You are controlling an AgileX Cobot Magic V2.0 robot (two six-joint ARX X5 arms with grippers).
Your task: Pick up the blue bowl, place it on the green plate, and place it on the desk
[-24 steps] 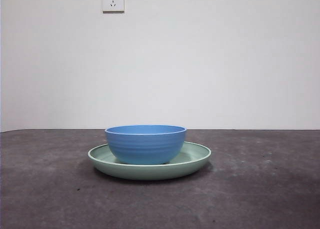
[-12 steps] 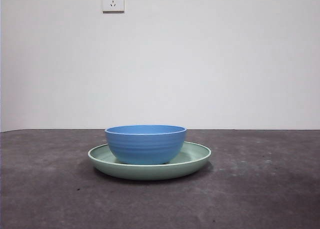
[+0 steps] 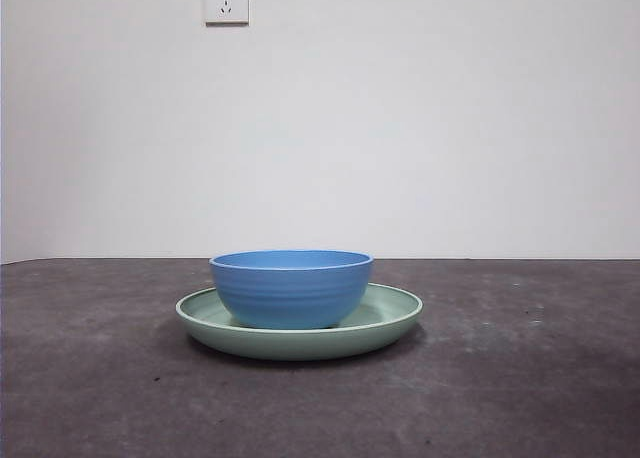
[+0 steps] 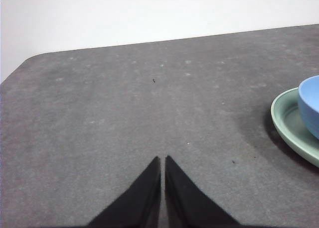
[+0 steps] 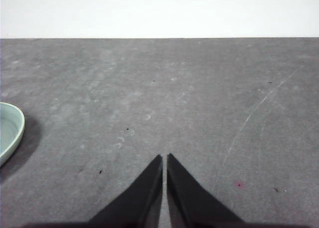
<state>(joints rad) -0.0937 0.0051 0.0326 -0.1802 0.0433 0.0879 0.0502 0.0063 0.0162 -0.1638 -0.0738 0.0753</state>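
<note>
The blue bowl [image 3: 291, 288] stands upright in the middle of the green plate [image 3: 390, 318], which rests on the dark desk [image 3: 520, 398]. In the left wrist view the plate [image 4: 289, 123] and part of the bowl [image 4: 311, 106] show at one edge, well apart from my left gripper [image 4: 163, 159], which is shut and holds nothing. My right gripper [image 5: 164, 157] is likewise shut and empty above bare desk, and only a sliver of the plate [image 5: 10, 128] reaches its view. Neither arm appears in the front view.
A white wall with a power socket [image 3: 226, 0] stands behind the desk. The desk's rounded far corner [image 4: 30, 61] shows in the left wrist view.
</note>
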